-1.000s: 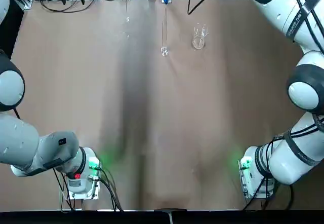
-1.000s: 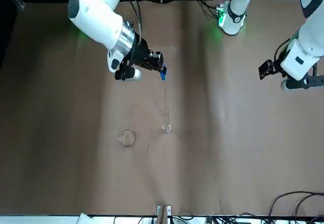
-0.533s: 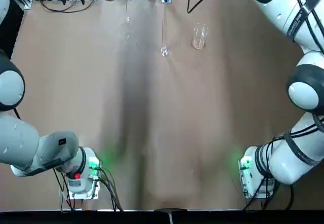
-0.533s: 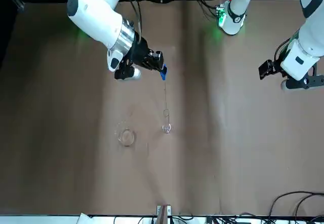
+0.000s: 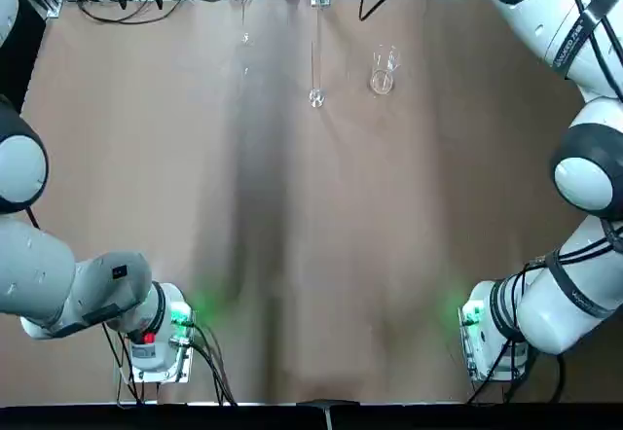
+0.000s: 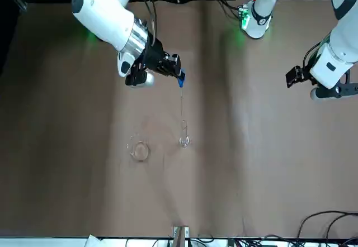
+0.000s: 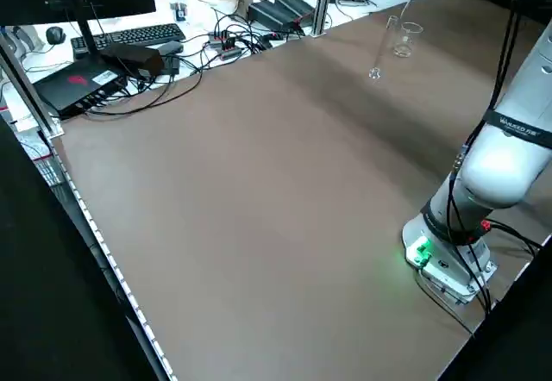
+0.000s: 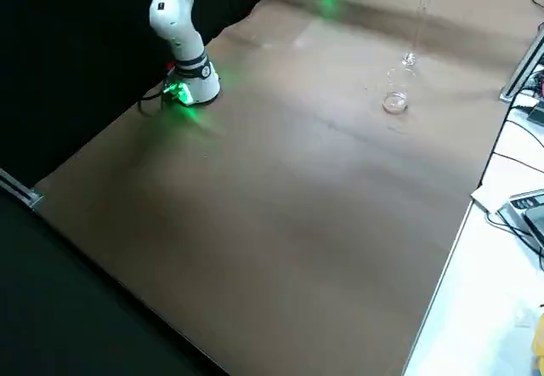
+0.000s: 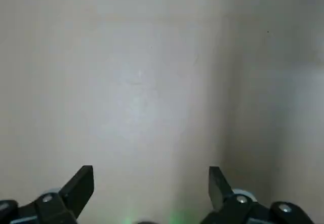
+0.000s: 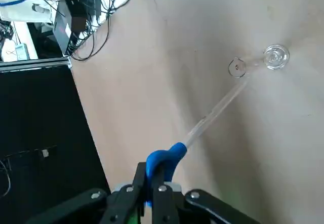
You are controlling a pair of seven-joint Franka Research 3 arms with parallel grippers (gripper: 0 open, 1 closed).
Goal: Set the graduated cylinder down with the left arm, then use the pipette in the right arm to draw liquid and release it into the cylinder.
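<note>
Front view: we have the pipette (image 6: 181, 82) hanging above the graduated cylinder (image 6: 184, 141).
Upright centre frame, the cylinder stands on its foot on the table (image 6: 251, 174), presumably so the left gripper (image 6: 292, 77), upper right, need not steady it; the right gripper (image 6: 178, 74), upper centre, pinches the pipette's blue bulb, likely to let us squeeze out liquid, with the beaker (image 6: 140, 151) at lower left; in the left wrist view, we see the left gripper's fingers spread wide, holding nothing; in the right wrist view, the right gripper's fingers close on the bulb at lower centre, its clear stem slanting to upper right near the slim glass cylinder's mouth; we cannot tell whether the tip is inside, nor see any liquid.
</note>
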